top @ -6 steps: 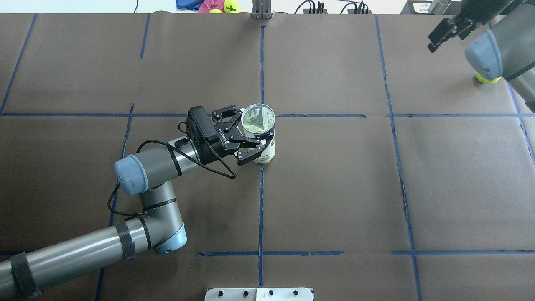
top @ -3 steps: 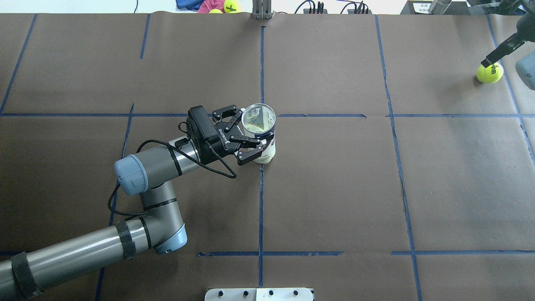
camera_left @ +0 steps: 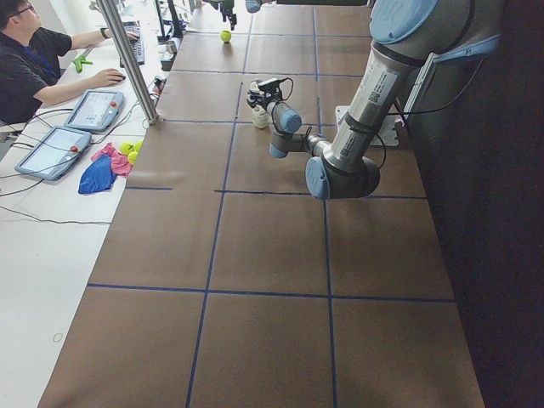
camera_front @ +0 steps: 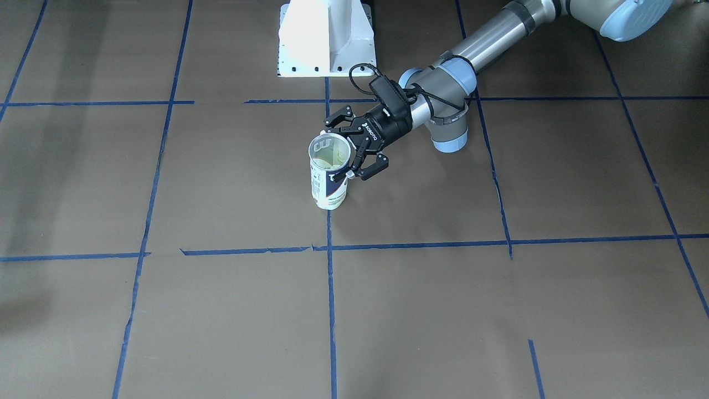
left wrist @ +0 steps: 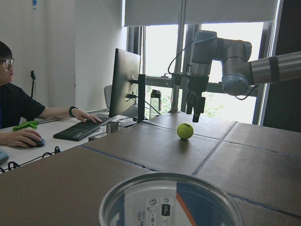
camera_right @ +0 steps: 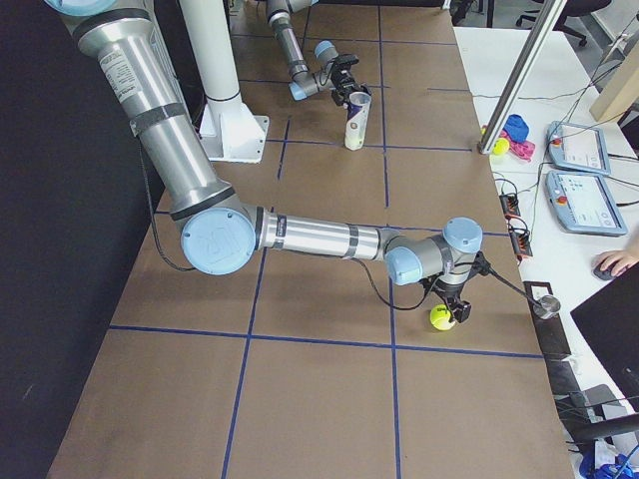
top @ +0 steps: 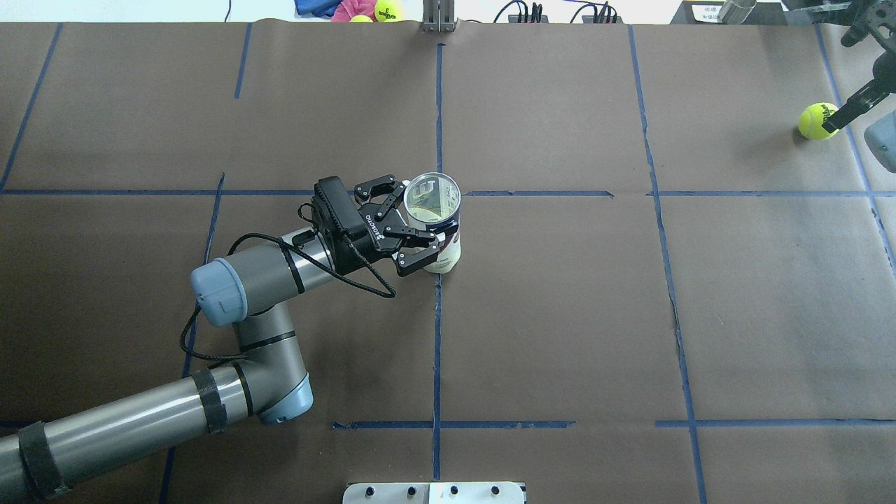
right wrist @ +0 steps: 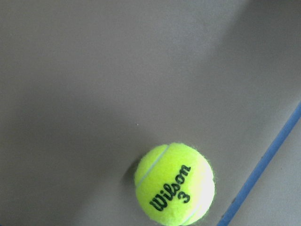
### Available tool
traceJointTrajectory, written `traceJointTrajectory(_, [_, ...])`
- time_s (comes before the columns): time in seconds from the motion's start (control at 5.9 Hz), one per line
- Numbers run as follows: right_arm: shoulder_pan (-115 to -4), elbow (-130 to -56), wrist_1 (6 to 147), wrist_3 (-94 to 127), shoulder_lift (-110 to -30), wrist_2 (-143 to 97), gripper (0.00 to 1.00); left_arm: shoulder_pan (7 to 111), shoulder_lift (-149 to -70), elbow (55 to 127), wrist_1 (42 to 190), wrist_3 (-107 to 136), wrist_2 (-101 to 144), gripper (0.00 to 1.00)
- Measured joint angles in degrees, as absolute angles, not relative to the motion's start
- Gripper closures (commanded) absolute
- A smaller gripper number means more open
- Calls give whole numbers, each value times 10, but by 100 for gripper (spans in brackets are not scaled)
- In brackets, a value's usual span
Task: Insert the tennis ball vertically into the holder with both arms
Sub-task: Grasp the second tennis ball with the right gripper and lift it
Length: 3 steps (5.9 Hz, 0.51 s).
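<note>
Grey-silver with pale blue joint caps, the left arm (top: 140, 413) comes in from the lower left of the overhead view, bends at its elbow and reaches toward the middle of the table (top: 560, 315), which is covered in brown paper. A black cable (top: 185, 339) loops along the arm to the wrist. Beyond the table's far edge lie a bright cloth and some spare balls (top: 383, 10).

The left gripper (top: 411, 224) lies level with the table and is clamped around the can (top: 448, 255), high on its side. The near pad sits flat against the white and navy label, and the far pad is mostly hidden behind the rim. The can stands upright with its open mouth up, its foot on the blue tape line (top: 437, 336) that runs down the middle of the table. A yellowish tint shows down inside it, and I cannot tell what that is.

Well to the right, close to the table's far right corner, the tennis ball (top: 815, 120) rests on the paper just beside another tape line. Its black Wilson 3 print is turned up toward the right wrist camera. The right arm (camera_right: 300, 238) stretches high above the table toward it. The right gripper (left wrist: 195, 112) hangs point-down just above and beside the ball without touching it. In the overhead view its two fingers stand spread apart, released.
</note>
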<state>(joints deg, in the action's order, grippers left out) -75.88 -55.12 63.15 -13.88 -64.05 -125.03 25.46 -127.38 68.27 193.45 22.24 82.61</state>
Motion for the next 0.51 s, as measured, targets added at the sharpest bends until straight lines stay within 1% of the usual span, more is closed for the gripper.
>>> traceJointTrajectory(0.51, [-744, -500, 613, -137, -619, -1209, 1, 255, -1274, 685, 1934, 222, 826, 19])
